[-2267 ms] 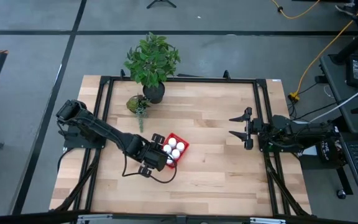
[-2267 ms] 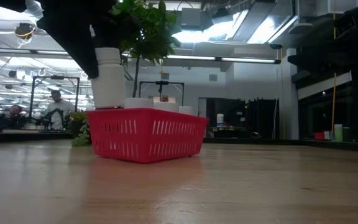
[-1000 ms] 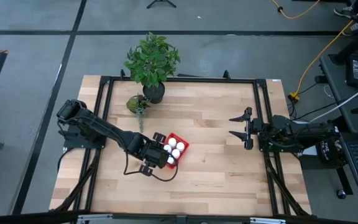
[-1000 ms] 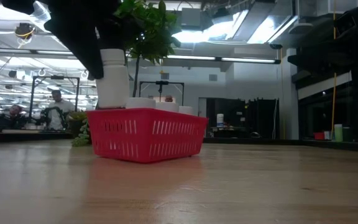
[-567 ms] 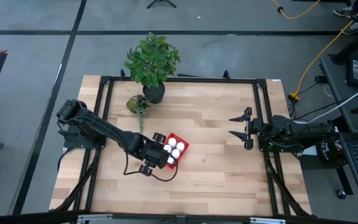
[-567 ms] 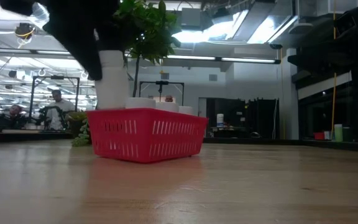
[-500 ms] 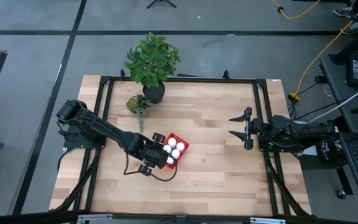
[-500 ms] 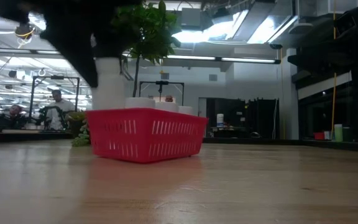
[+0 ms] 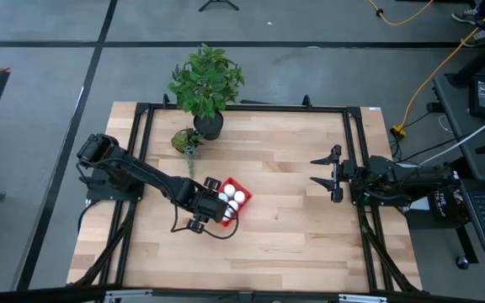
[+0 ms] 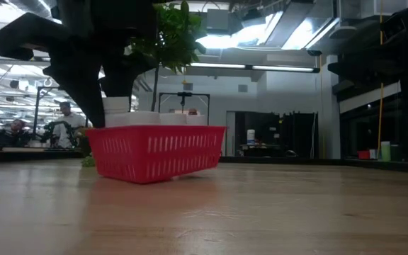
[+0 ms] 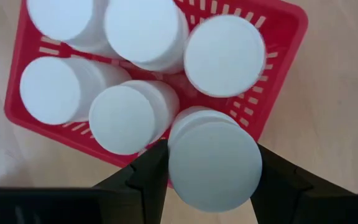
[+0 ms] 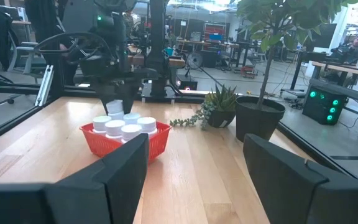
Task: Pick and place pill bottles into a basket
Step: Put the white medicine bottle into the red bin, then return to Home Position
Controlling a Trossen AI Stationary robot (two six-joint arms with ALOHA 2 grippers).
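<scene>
Bottle (image 11: 213,165) between left tool (image 11: 211,180) fingers

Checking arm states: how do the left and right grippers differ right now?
The left gripper is over the red basket, shut on a pill bottle; the right gripper waits at the table's right side, open and empty. Both have dark two-finger jaws.

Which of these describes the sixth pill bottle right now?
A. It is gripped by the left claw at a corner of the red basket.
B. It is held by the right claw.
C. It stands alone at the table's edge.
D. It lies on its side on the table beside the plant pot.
A: the left claw clamps the pill bottle at the basket corner, beside five others.
</scene>
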